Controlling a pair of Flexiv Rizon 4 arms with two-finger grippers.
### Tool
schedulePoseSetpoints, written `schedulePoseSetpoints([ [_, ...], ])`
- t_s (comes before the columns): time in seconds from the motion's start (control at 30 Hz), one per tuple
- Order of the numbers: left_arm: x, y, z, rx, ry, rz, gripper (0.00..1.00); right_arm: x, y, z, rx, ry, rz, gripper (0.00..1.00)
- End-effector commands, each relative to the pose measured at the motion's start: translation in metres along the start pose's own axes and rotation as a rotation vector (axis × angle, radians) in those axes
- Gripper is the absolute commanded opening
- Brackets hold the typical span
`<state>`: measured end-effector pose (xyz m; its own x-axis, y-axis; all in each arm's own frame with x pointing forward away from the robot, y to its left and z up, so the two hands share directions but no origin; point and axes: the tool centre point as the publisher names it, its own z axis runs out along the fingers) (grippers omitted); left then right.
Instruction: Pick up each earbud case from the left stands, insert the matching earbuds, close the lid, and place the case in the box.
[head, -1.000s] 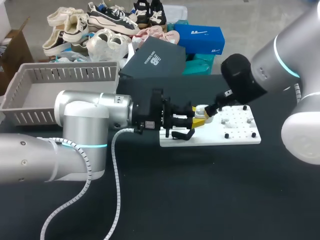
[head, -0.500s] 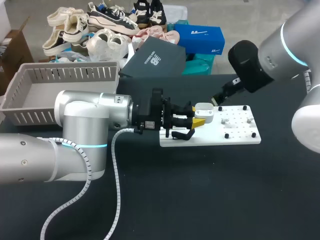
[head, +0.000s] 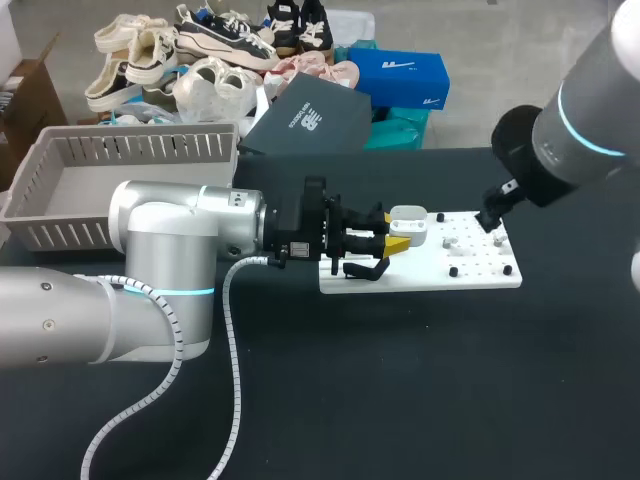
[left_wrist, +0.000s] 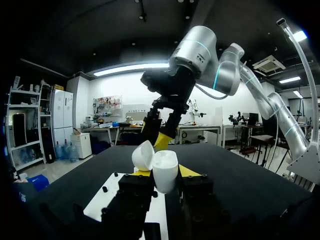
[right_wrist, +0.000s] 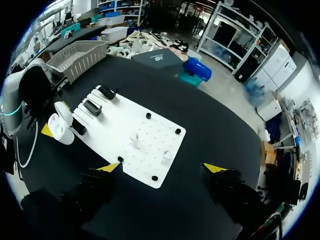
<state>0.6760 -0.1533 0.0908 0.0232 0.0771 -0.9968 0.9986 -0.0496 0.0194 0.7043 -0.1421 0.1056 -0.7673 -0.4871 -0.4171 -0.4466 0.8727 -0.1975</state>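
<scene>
Our left gripper (head: 396, 240) held the open case (head: 408, 220) over the board (head: 480, 275). Right gripper (right_wrist: 162, 168) gaped over the board's right end; earbuds (right_wrist: 135, 140) next, we reckoned.

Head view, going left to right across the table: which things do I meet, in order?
The grey basket → left gripper → the open white earbud case it holds → right gripper.
</scene>
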Motion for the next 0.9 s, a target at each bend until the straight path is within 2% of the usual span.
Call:
schedulePoseSetpoints([
  [0.03, 0.000, -0.001, 0.000, -0.004, -0.002, 0.001, 0.00, 0.002, 0.002, 0.016, 0.179, 0.028, 0.001, 1.00],
  [0.13, 0.000, -0.001, 0.000, -0.004, -0.002, 0.001, 0.00, 0.004, 0.002, 0.024, 0.180, 0.058, -0.007, 0.88],
  [0.33, 0.000, -0.001, 0.000, -0.004, -0.002, 0.001, 0.00, 0.002, 0.002, 0.041, 0.177, 0.095, -0.018, 0.85],
  [0.6, 0.000, -0.001, 0.000, -0.004, -0.002, 0.001, 0.00, 0.002, 0.000, 0.054, 0.156, 0.126, -0.005, 0.74],
  [0.77, 0.000, -0.001, 0.000, -0.004, -0.002, 0.001, 0.00, 0.001, -0.004, 0.062, 0.140, 0.142, 0.012, 0.63],
  [0.83, 0.000, -0.001, 0.000, -0.004, -0.002, 0.001, 0.00, 0.001, -0.005, 0.064, 0.133, 0.150, 0.020, 0.50],
  [0.9, 0.000, -0.001, 0.000, -0.004, -0.002, 0.001, 0.00, 0.001, -0.006, 0.065, 0.131, 0.152, 0.023, 0.49],
])
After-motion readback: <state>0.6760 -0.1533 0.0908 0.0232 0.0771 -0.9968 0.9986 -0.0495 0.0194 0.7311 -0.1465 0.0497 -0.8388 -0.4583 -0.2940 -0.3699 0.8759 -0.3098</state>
